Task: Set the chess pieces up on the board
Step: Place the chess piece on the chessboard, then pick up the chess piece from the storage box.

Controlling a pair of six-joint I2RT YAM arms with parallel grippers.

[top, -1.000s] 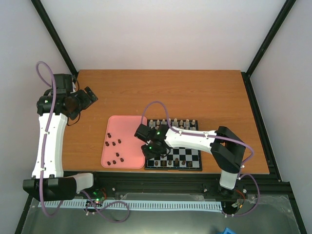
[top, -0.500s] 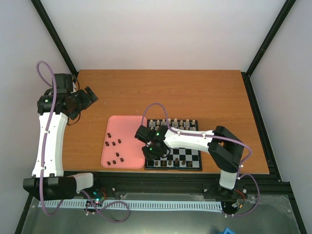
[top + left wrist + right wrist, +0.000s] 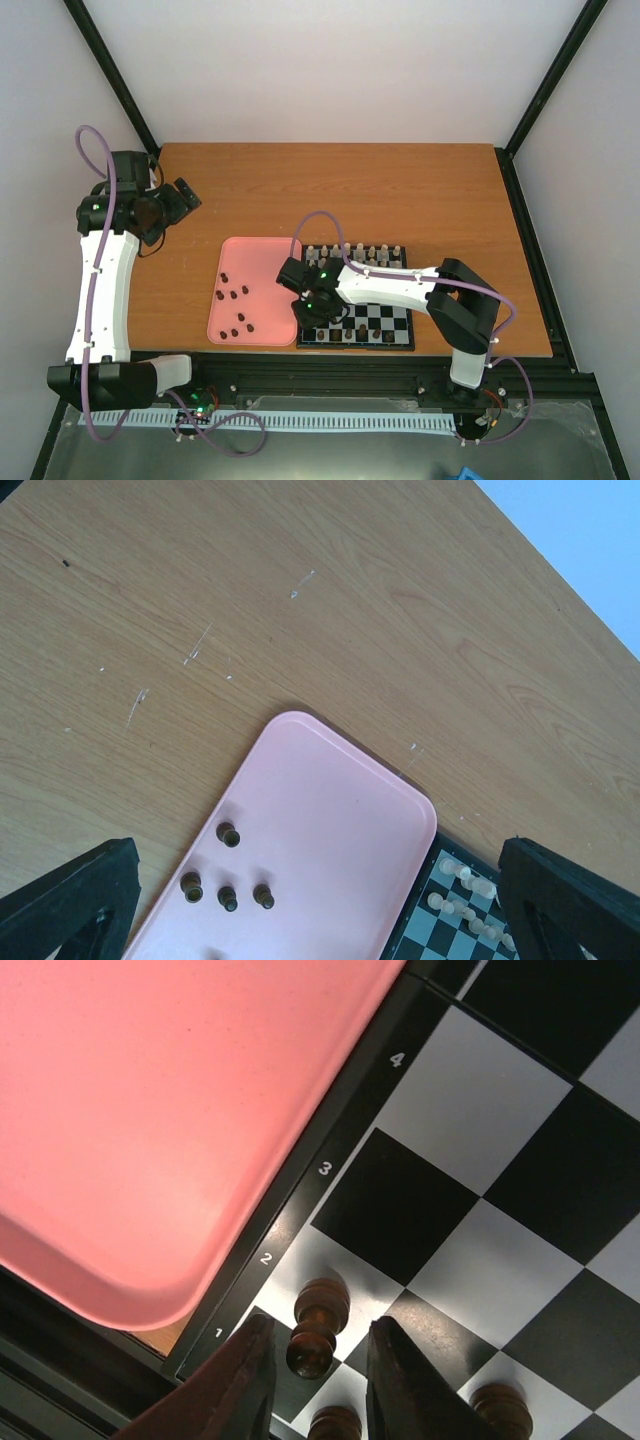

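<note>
My right gripper (image 3: 308,312) hangs low over the near left corner of the board (image 3: 388,316). In the right wrist view its fingers (image 3: 248,1370) stand on either side of a dark pawn (image 3: 316,1328) that is upright on a pale square by the rim's number 2. A small gap shows on each side, so the gripper (image 3: 315,1350) is open. Several more dark pieces (image 3: 497,1400) stand on the nearest rows. Several dark pieces (image 3: 236,294) lie in the pink tray (image 3: 258,262). My left gripper (image 3: 183,197) is open and empty, high over the table's far left.
The pink tray (image 3: 330,800) lies against the board's left rim (image 3: 428,900). Cream-white pieces (image 3: 468,880) line the board's far rows (image 3: 355,252). The orange wooden table (image 3: 400,190) stretches behind them. A black frame rail runs along the near edge.
The right arm has edged slightly left and nearer over the board's corner. The left arm has not moved.
</note>
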